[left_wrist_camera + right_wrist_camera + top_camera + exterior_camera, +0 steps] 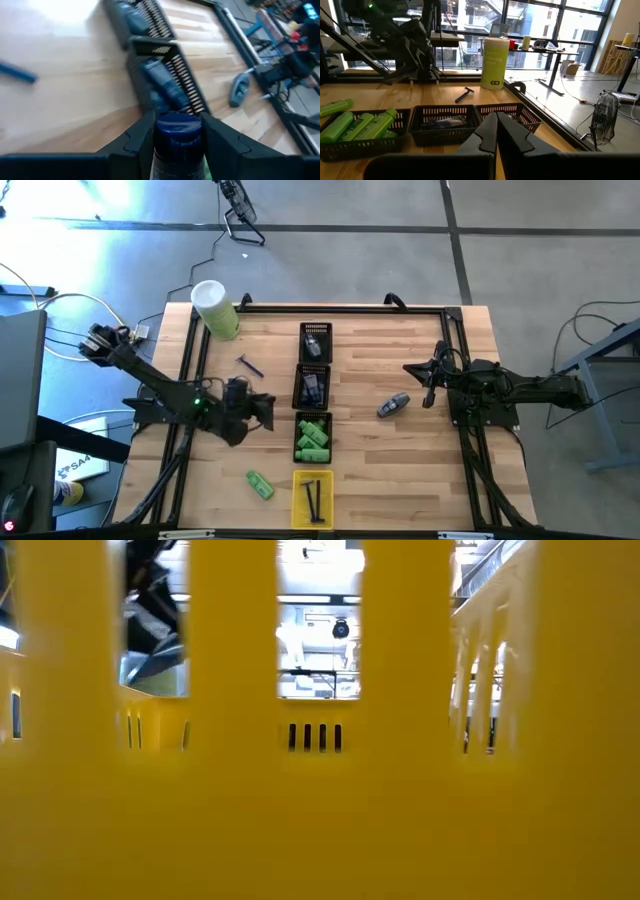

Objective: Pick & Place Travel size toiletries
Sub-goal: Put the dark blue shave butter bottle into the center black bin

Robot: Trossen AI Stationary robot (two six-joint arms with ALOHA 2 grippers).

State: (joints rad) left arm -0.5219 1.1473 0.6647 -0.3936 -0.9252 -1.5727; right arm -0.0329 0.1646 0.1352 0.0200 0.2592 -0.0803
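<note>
Four trays sit in a row down the middle of the table (400, 470) in the high view: a black tray (315, 341) far back, a second black tray (311, 386), a black one full of green bottles (313, 438), and a yellow tray (313, 498) with dark sticks (315, 502) at the near edge. The left gripper (262, 406) hangs just beside the second tray. The right gripper (428, 385) waits off to the right, near a grey oval piece (392, 405). One green bottle (260, 484) and a blue stick (249, 365) lie loose on the wood. A tall pale can (215, 309) stands at the back corner.

The low view shows mostly yellow tray wall (320, 830) — just part of a black arm and the ceiling through the slots.

The left wrist view shows what the high view hides: the left gripper (175, 131) holds a tube with a dark blue cap (178, 132) between its fingers, and a tray with a blue-grey tube (162, 85) lies right ahead. So I think the step is carrying — next the arm must get over the right tray, lower, and let go.

The right wrist view shows the right gripper (496, 129) squeezed closed on nothing. It also shows the green bottles (362, 126) from the side and a razor (464, 94) by the can (495, 63).
</note>
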